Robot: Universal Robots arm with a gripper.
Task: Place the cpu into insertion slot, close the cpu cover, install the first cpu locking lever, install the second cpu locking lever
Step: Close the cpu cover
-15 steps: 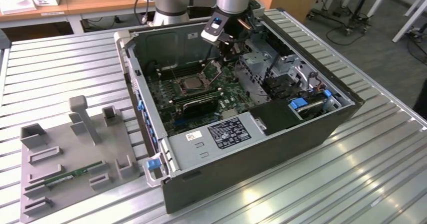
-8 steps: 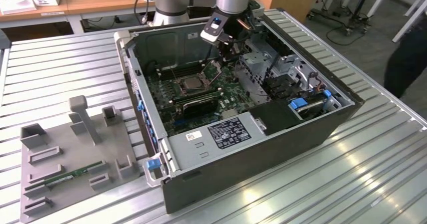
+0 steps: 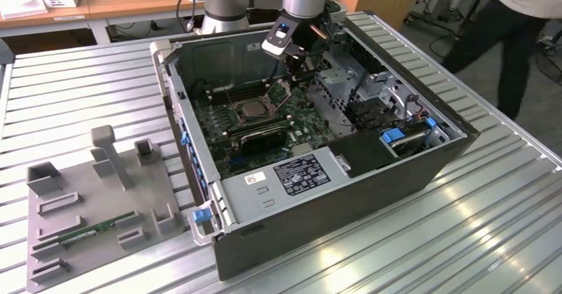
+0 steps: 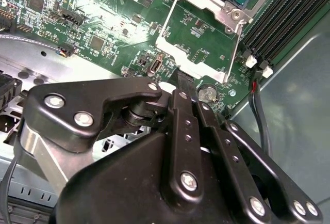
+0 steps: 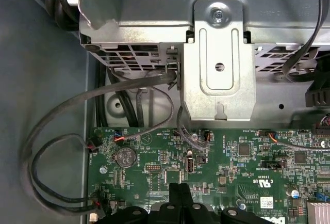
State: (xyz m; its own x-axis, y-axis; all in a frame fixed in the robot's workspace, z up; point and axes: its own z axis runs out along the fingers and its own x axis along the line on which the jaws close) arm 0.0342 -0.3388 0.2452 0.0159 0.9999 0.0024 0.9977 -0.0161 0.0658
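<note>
Since the cpu already lies flat in the insertion slot, pale face up, I judge the step in hand to be the cpu cover. It stands raised at the socket's edge toward the exterior view's right. My pincer is just beside that frame, fingers pressed narrow with nothing between them; whether they touch it I cannot tell. A gentle, square push keeps clear of the lever wire inside the computer case on the tabletop.

Tiny unreadable print on white label, green circuit board
</note>
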